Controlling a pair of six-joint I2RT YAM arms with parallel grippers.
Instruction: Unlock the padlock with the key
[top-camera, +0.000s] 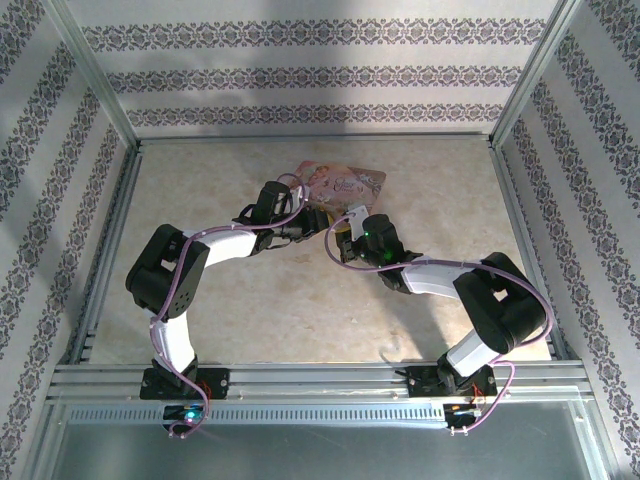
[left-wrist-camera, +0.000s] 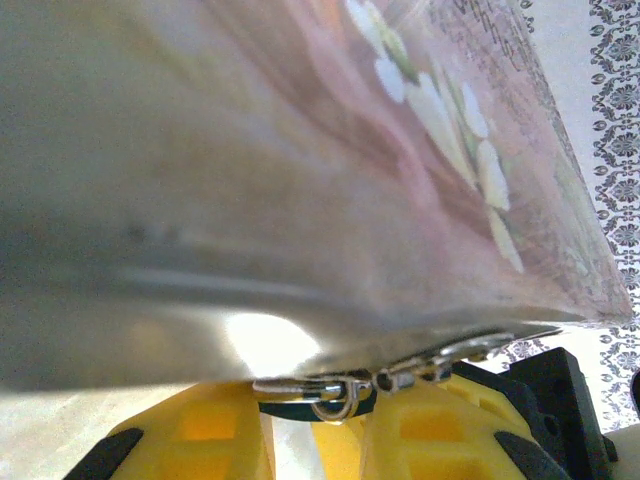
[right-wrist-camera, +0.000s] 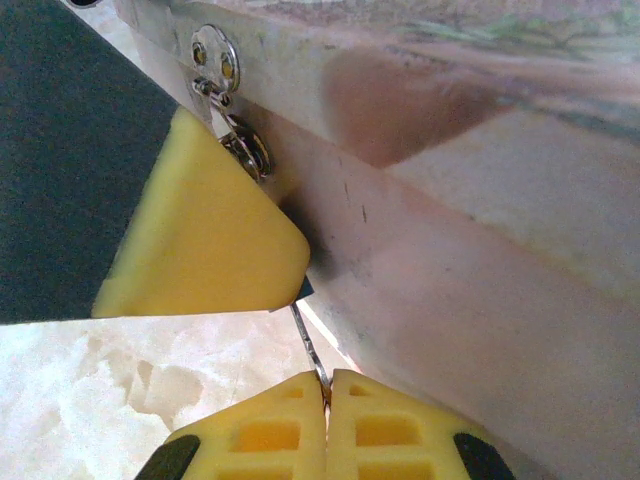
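Pink tin (top-camera: 345, 182) shut; L end effector (left-wrist-camera: 318, 420) grips padlock (left-wrist-camera: 335, 402), R end effector (right-wrist-camera: 328, 400) key (right-wrist-camera: 308, 340).

Two robot arms stand here, the left arm (top-camera: 175, 290) and the right arm (top-camera: 480, 300), bearing two grippers: the left gripper (left-wrist-camera: 318, 420) and the right gripper (right-wrist-camera: 328, 400). On the one table (top-camera: 300, 320) is one pink tin box (top-camera: 345, 185). There is one padlock (left-wrist-camera: 335, 402), one key (right-wrist-camera: 308, 345), and one hasp plate (right-wrist-camera: 215, 58) with two rivets (right-wrist-camera: 203, 55).

walls (top-camera: 320, 75): floral-striped wallpaper | tabletop (top-camera: 300, 320): beige marble | frame (top-camera: 320, 372): aluminium
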